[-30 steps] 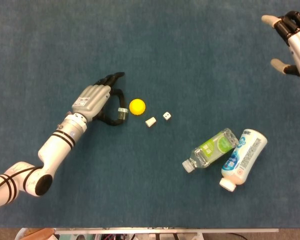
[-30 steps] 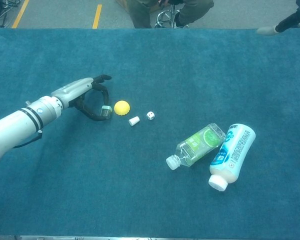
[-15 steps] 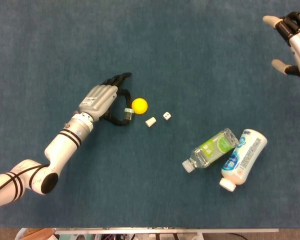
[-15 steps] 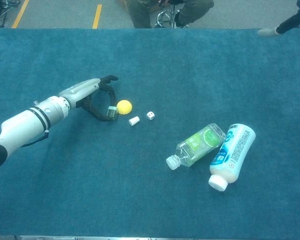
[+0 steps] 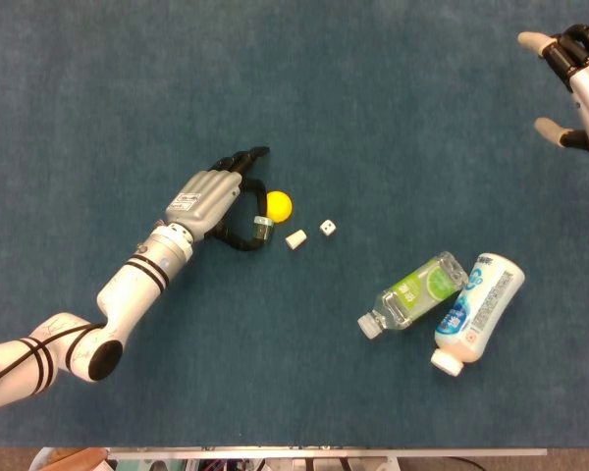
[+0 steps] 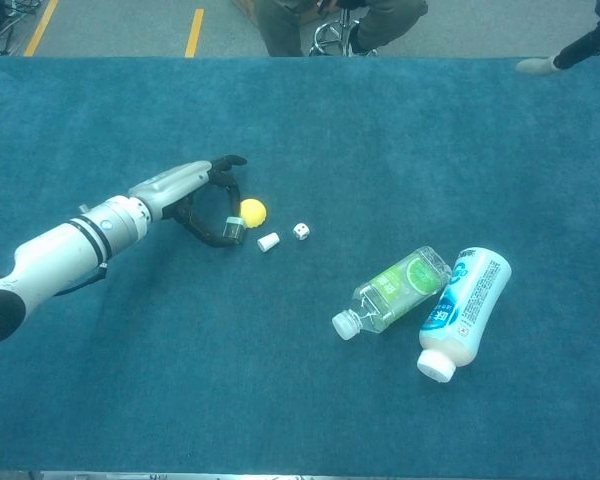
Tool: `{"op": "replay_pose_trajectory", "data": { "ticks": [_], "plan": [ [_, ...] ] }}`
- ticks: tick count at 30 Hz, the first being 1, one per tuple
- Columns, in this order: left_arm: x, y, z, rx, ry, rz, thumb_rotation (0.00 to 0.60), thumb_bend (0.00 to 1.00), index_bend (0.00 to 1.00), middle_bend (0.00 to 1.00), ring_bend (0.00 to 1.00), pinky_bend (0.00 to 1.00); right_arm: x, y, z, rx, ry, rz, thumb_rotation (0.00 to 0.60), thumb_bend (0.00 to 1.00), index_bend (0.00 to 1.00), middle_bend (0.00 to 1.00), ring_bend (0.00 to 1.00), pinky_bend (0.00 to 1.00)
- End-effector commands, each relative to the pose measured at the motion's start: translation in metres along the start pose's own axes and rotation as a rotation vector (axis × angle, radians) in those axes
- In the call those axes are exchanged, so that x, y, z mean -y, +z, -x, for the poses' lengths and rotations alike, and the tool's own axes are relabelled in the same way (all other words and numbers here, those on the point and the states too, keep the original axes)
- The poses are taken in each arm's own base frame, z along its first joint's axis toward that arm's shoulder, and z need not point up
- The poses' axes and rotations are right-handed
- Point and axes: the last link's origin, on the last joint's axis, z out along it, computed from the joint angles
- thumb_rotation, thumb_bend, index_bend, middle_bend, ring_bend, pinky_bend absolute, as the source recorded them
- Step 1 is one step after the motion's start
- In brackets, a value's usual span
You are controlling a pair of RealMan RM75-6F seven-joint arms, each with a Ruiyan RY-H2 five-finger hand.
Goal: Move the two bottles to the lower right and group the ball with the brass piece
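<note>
The left hand (image 5: 208,197) has slid forward along the table over the last second, its curled fingers (image 5: 243,161) pinching the small brass piece (image 5: 262,230) at their tips; it now brings that piece up against the yellow ball (image 5: 279,204), which has been nudged a little ahead of the fingertips; grouping looks nearly done, pending release. The right hand (image 5: 575,78) has stayed high at the far edge, fingers spread, holding nothing. The white bottle (image 5: 478,310) and the green-label bottle (image 5: 415,292) lie touching, well beyond the fingers toward the lower right, unmoved. A white cap (image 5: 296,238) and a die (image 5: 327,227) sit just past the ball.
</note>
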Motion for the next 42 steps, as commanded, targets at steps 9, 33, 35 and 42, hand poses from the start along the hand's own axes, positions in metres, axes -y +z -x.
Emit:
{"op": "replay_pose_trajectory", "data": {
  "ticks": [9,33,35,42],
  "plan": [
    [0.0,-0.003,-0.007,-0.006,0.003,0.011,0.6,0.16,0.21,0.0,0.0,0.11,-0.001,-0.001,0.0,-0.002,0.002,0.004,0.6,0.0,0.25,0.43,0.32,0.4],
    [-0.017,-0.15,-0.134,-0.403,0.377,-0.031,0.6,0.16,0.22,0.01,0.01,0.11,-0.014,-0.038,-0.037,-0.109,-0.042,0.089,0.6,0.0,0.35,0.43,0.31,0.4],
    [-0.014,-0.172,-0.14,-0.444,0.395,-0.06,0.6,0.16,0.23,0.02,0.02,0.11,-0.017,-0.048,-0.04,-0.104,-0.053,0.11,0.6,0.0,0.38,0.43,0.31,0.4],
    [-0.008,-0.25,-0.152,-0.582,0.425,-0.142,0.6,0.16,0.26,0.05,0.05,0.14,-0.026,-0.09,-0.033,-0.03,-0.05,0.214,0.6,0.0,0.39,0.43,0.31,0.4]
  ]
}}
